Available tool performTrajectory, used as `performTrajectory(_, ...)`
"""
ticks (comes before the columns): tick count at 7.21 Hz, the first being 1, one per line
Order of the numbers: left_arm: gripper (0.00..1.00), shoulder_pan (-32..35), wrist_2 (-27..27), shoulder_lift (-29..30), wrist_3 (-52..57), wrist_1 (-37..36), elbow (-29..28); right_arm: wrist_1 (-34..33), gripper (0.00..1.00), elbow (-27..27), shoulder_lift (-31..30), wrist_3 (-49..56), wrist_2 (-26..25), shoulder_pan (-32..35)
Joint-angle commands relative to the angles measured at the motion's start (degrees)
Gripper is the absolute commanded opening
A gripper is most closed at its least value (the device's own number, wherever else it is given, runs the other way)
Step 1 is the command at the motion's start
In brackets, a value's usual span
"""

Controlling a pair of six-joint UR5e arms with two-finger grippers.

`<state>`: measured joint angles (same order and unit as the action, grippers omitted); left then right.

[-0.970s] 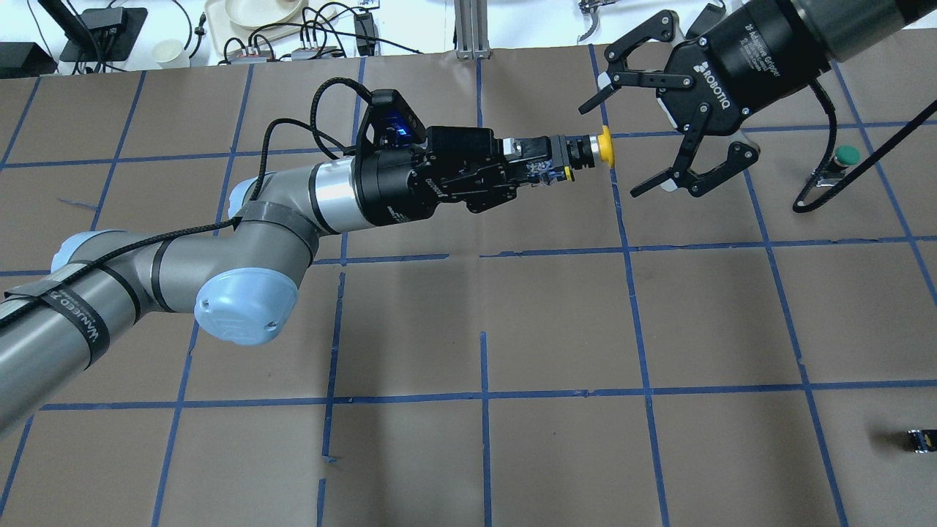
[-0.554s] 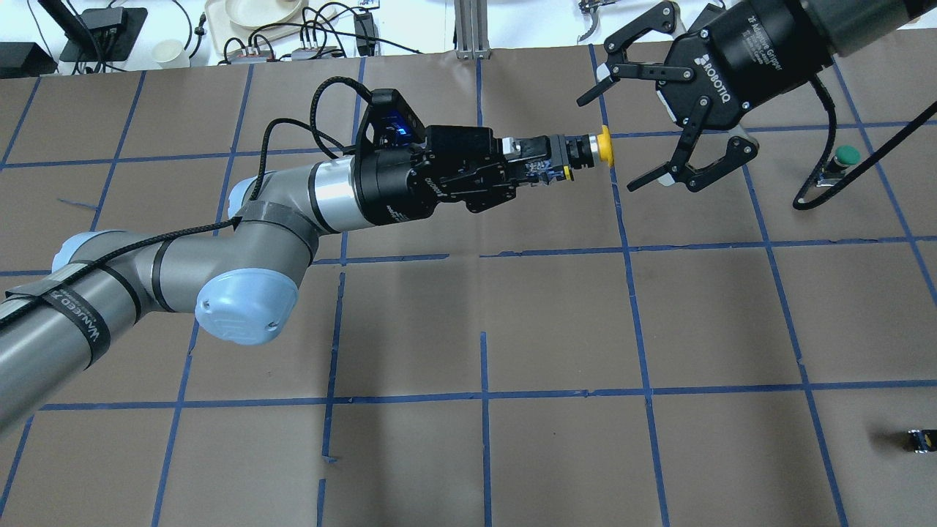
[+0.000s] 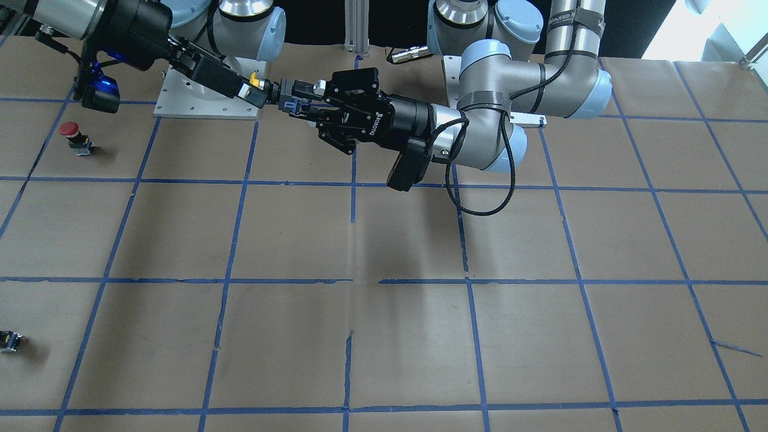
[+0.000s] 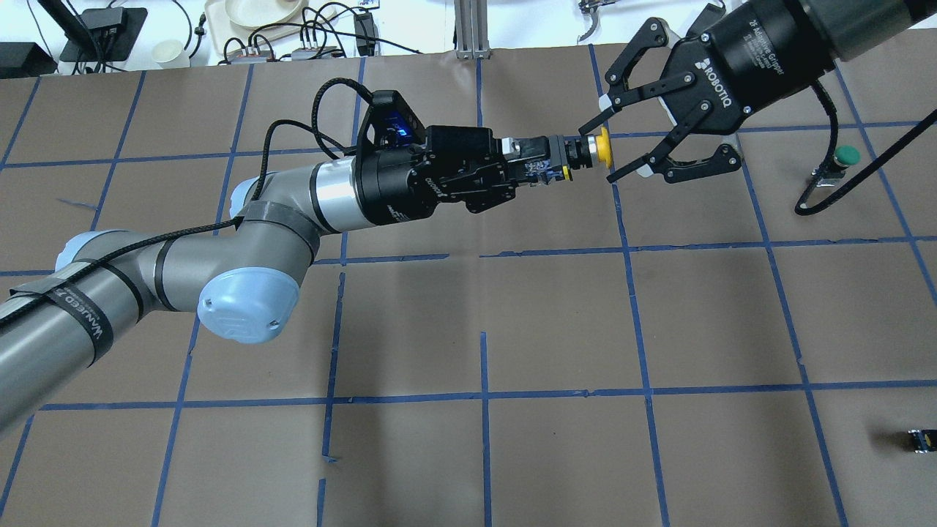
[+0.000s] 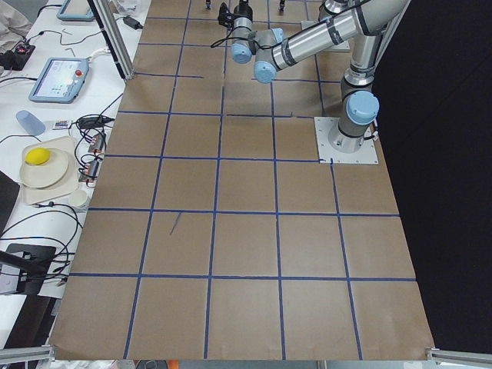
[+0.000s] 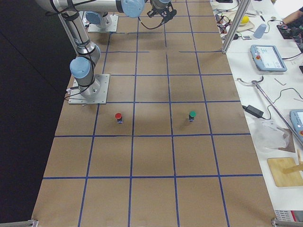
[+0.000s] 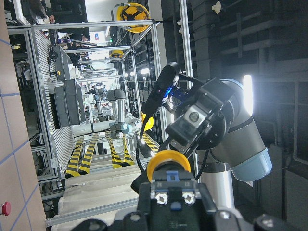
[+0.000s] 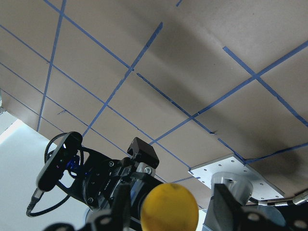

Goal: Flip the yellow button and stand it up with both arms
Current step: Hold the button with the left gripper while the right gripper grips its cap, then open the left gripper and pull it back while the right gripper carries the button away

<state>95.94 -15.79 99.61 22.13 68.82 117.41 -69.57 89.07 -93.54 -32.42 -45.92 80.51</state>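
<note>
My left gripper (image 4: pixel 558 159) is shut on the black-grey body of the yellow button (image 4: pixel 604 146) and holds it level above the table, cap pointing at my right gripper. My right gripper (image 4: pixel 602 152) is partly open. Its two fingertips stand on either side of the yellow cap, close to it; I cannot tell whether they touch. In the front view the cap (image 3: pixel 255 80) sits between my right gripper (image 3: pixel 247 90) and my left gripper (image 3: pixel 294 99). The cap also shows in the left wrist view (image 7: pixel 167 161) and in the right wrist view (image 8: pixel 169 207).
A green-capped button (image 4: pixel 846 156) stands on the table to the right, under my right arm's cable. A red-capped button (image 3: pixel 70 131) stands nearer the robot's base. Its black body with a yellow mark (image 4: pixel 921 439) shows at the near right edge of the top view.
My right gripper has moved left toward the button and partly closed, so its fingers now flank the yellow cap. My left arm and the button have stayed still.
</note>
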Motion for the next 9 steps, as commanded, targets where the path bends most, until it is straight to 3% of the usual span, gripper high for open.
performTrajectory(1,0.18,-0.05,-0.03,-0.03,0.02,0.0,-0.08,0.4,0.24,-0.03,-0.07,0.07,0.04,0.0)
performTrajectory(3,0.99,-0.05,0.06,-0.12,-1.03,0.08,-0.08,0.4,0.2,-0.03,-0.16,-0.02,0.04,0.0)
performTrajectory(6,1.0,-0.05,0.58,-0.3,-7.16,0.0,-2.09,-0.48,0.18,-1.26,0.11,0.85,-3.45,-1.13)
performTrajectory(7,1.0,-0.31,6.24,-0.56,-11.8,-0.09,-5.15,-1.18,0.18,-2.83,0.2,4.34,-8.0,-2.27)
performTrajectory(9,1.0,-1.2,22.92,-0.65,-23.91,-2.28,-13.84,-0.92,0.17,-3.46,0.2,16.18,-18.01,-5.7)
